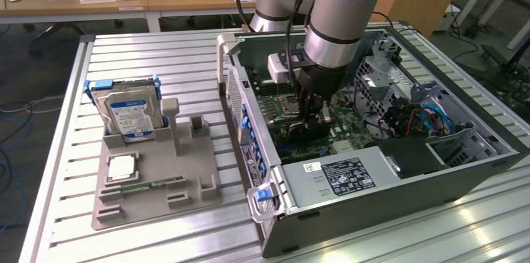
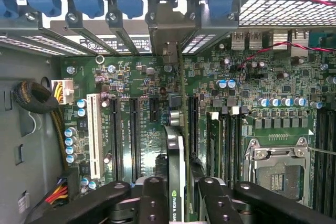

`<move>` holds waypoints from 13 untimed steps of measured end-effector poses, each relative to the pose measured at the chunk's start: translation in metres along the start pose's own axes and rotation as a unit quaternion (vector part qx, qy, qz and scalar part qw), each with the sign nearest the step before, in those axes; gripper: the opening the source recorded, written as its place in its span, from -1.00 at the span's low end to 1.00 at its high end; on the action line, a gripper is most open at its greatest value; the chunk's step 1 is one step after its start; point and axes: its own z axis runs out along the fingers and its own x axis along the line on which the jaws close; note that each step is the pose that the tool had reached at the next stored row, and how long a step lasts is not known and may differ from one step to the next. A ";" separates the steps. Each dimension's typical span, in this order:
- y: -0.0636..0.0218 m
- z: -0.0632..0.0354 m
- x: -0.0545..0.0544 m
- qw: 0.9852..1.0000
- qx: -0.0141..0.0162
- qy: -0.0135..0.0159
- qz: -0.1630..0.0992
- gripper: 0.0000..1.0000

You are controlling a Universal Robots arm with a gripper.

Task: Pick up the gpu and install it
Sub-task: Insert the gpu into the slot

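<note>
The gpu (image 2: 176,156) stands edge-on over the green motherboard (image 2: 131,77) inside the open computer case (image 1: 273,213). It is a thin dark card with a green logo on its top edge. It runs toward the rear slot brackets, and its silver bracket end (image 2: 168,43) sits among them. My gripper (image 2: 181,184) straddles the card. One black finger (image 2: 153,195) lies against it, while the other finger (image 2: 211,195) stands slightly off it. In the exterior view the gripper (image 1: 314,120) reaches straight down into the middle of the case.
A grey parts tray (image 1: 157,204) on the exterior view's left holds a hard drive (image 1: 128,114), a square chip (image 1: 123,167) and a green memory stick (image 1: 149,183). Inside the case are the power supply (image 1: 348,176), the CPU socket (image 2: 278,169) and a cable bundle (image 2: 31,98).
</note>
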 end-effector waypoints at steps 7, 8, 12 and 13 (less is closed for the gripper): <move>0.0000 0.0002 0.000 1.000 0.000 0.000 0.000 -0.46; 0.0000 0.0002 0.000 1.000 0.000 0.000 0.000 -0.46; 0.0000 0.0002 0.000 1.000 0.000 0.000 0.000 -0.46; 0.0004 0.0002 0.000 1.000 0.000 0.000 0.000 -0.46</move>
